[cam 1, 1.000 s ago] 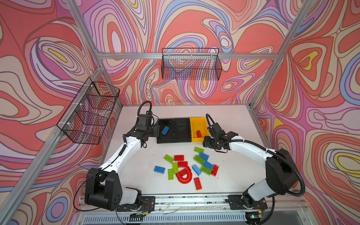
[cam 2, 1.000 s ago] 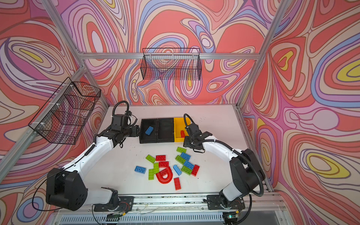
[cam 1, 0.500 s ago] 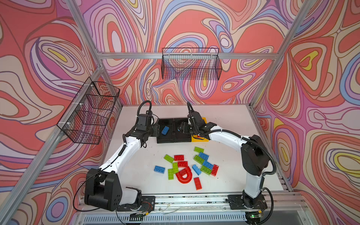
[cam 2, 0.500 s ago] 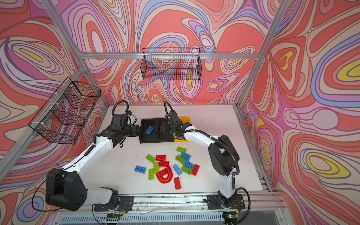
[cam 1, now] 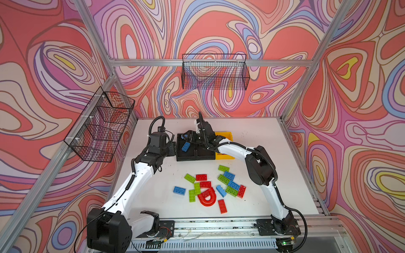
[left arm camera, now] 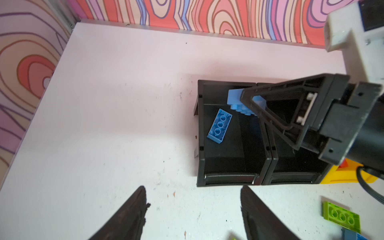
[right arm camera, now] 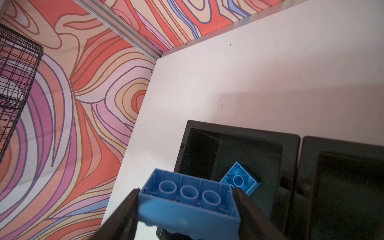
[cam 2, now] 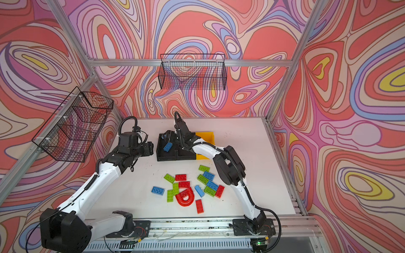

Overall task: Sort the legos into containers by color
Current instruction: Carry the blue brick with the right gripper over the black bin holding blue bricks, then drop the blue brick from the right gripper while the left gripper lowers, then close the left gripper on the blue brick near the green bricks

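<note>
your right jaws clamp a blue brick [right arm camera: 187, 207] over the left black bin [right arm camera: 239, 133]; a second blue brick [left arm camera: 219, 126] lies inside. your left jaws stand apart, empty, above the worktop [left arm camera: 124, 104] just left of that bin. loose legos [cam 1: 229, 176] lie nearer, mid-worktop

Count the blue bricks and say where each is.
6. Four bricks lie on the table; one brick lies in the left black bin; one sits between the right gripper's fingers above that bin. More may hide under the right arm.
</note>
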Motion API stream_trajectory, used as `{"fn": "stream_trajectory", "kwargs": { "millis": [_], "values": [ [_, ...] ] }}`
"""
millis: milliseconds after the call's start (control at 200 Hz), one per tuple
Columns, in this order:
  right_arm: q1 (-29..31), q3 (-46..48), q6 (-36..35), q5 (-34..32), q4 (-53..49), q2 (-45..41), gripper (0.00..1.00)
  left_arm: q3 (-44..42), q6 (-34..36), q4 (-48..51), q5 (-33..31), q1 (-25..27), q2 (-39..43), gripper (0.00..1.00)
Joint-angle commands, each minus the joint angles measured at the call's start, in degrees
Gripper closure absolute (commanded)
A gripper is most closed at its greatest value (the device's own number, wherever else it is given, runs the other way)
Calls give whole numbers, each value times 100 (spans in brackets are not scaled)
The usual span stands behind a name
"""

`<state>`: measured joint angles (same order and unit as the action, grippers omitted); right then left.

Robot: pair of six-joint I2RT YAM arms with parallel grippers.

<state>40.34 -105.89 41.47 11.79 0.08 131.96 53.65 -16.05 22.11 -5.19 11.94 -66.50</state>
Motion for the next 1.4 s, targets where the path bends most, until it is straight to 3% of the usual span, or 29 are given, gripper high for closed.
{"fn": "stream_trajectory", "kwargs": {
  "millis": [0,130,255,421,566,651,751,947,1217,1392],
  "values": [
    [36,-287,-238,-19,-73,5,19,-245,-363,624,-298,-34,420,23],
    [19,-259,-520,-45,-219,-204,12,-255,43,1082,-339,-34,830,22],
    [-55,-37,-615,-53,-172,-544,10,-144,735,1330,73,-34,1058,23],
    [-382,962,-734,-170,51,-1479,11,-57,1682,1736,975,24,1205,24],
    [-845,1976,-1049,-286,9,-2476,12,-131,2991,2138,1338,546,1488,23],
    [-1133,2500,-1222,-325,-100,-2974,12,-282,3810,2417,1312,984,1603,21],
    [-1403,3015,-1349,-350,-213,-3475,12,-391,4294,2764,1195,1174,1433,23],
    [-1652,3711,-1606,-441,-481,-3920,10,-903,5311,3282,59,2006,1044,20],
    [-1883,4231,-1827,-597,-953,-4259,8,-1428,6100,3007,264,2358,847,12],
    [-2020,4287,-1853,-620,-1056,-4419,8,-1587,6233,2522,213,2596,459,11]
  ]
}}
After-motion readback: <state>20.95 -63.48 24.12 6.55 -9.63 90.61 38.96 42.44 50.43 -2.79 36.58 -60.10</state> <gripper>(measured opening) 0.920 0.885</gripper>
